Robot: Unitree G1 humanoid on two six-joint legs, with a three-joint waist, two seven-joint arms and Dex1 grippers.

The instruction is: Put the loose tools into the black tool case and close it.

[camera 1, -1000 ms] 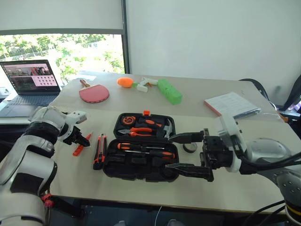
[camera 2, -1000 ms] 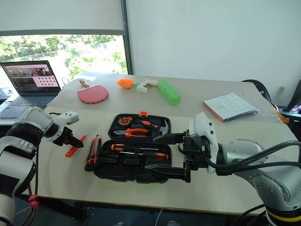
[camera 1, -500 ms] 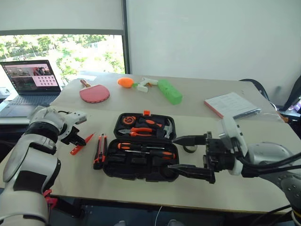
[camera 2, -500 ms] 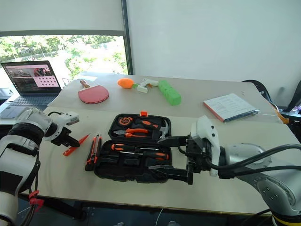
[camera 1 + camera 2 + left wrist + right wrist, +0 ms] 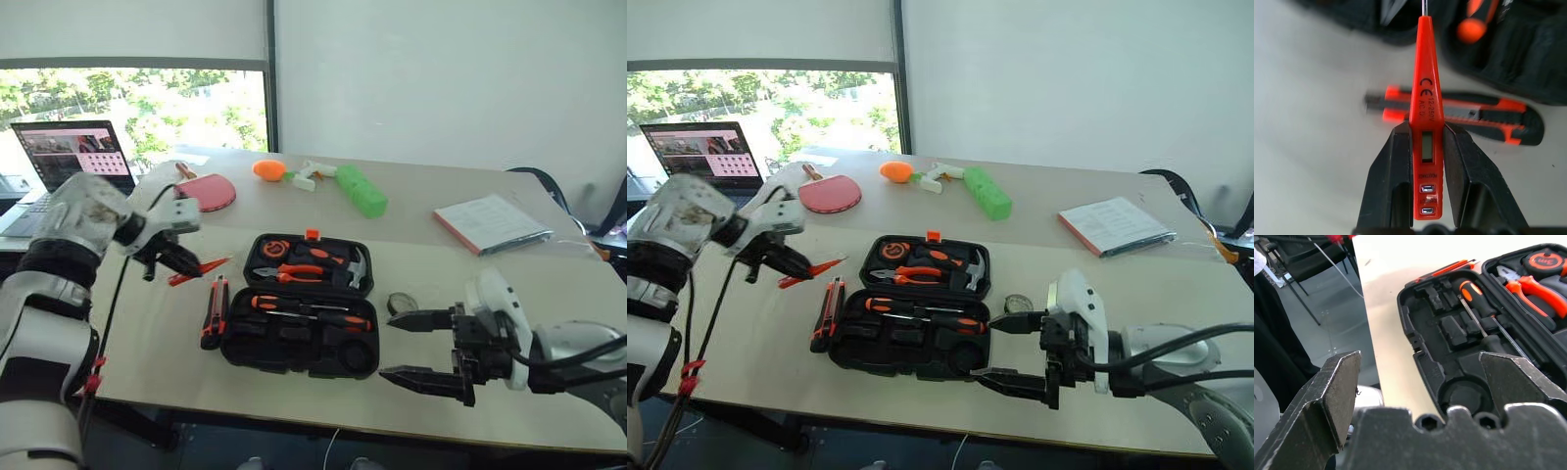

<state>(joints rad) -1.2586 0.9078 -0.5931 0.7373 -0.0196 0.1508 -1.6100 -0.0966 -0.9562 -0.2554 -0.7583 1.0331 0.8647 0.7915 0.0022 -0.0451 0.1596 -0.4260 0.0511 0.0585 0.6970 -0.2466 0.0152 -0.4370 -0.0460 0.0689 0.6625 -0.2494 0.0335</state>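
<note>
Slim orange screwdriver [image 5: 1425, 112] now lifted off the desk [image 5: 509, 392], clamped between left tool [image 5: 174, 258] fingers above the utility knife [image 5: 212, 313]. Right tool [image 5: 416, 348] withdrawn to the right, jaws wide apart, empty. Black tool case [image 5: 299, 311] open mid-desk; tape roll [image 5: 397, 303] just beside its right edge.

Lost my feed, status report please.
Left gripper shut on slim orange screwdriver, off the table. Right gripper open. Tool case open, nothing blocking.
</note>
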